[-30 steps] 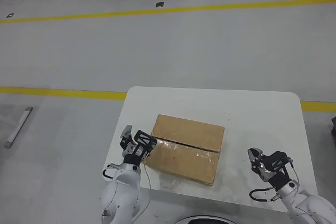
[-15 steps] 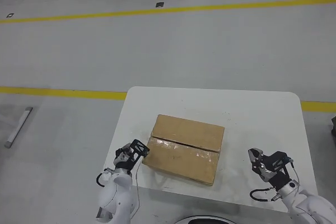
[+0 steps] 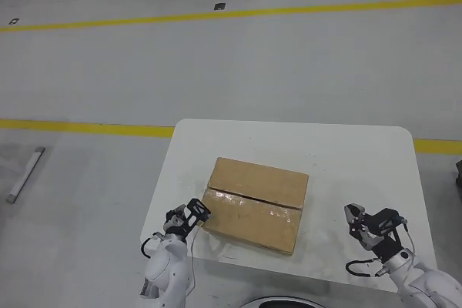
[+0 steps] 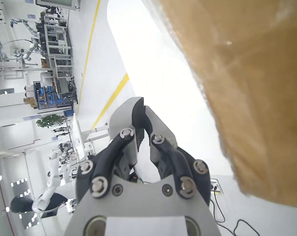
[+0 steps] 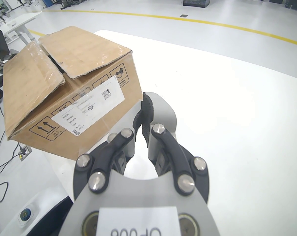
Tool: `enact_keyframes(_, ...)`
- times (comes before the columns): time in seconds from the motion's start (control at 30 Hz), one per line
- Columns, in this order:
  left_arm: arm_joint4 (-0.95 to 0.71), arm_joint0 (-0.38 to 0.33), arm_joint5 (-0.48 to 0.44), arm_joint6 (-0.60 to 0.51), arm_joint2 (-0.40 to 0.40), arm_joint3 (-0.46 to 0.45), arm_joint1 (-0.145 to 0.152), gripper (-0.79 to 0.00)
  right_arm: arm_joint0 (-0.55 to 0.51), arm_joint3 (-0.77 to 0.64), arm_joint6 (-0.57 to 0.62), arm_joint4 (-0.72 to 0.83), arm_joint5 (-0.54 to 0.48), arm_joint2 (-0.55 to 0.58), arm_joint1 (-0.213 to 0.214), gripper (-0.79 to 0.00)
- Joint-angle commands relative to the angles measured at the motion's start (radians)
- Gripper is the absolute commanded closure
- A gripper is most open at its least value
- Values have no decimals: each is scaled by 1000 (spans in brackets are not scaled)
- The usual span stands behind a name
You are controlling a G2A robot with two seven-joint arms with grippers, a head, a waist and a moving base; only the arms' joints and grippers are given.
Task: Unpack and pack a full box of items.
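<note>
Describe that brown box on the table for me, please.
The cardboard box is brown and rectangular, resting upright on the white table. Its two top flaps lie loosely shut with a gap between them and scraps of clear tape. One side bears a white label and printed symbols. The left gripper is close beside one corner.

One cardboard box (image 3: 254,204) sits on one white worktop (image 3: 354,162). Count two top flaps (image 5: 33,72) on it and one white label (image 5: 88,104) on its side. Two tools are in play, the left tool (image 4: 139,110) and the right tool (image 5: 144,106).
</note>
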Motion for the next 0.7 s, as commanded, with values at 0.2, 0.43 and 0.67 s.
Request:
enact_keyframes(0.2, -37, 15, -75, 76, 25, -19, 2, 0, 1, -4, 2, 0, 7, -1, 0, 0)
enact_keyframes(0.43, -31, 22, -114, 132, 54, -64, 6, 0, -6, -8, 3, 3, 11, 11, 1, 0)
enact_keyframes(0.67, -13, 2, -144, 152, 102, -81, 5, 0, -10, -6, 14, 20, 13, 29, 2, 0)
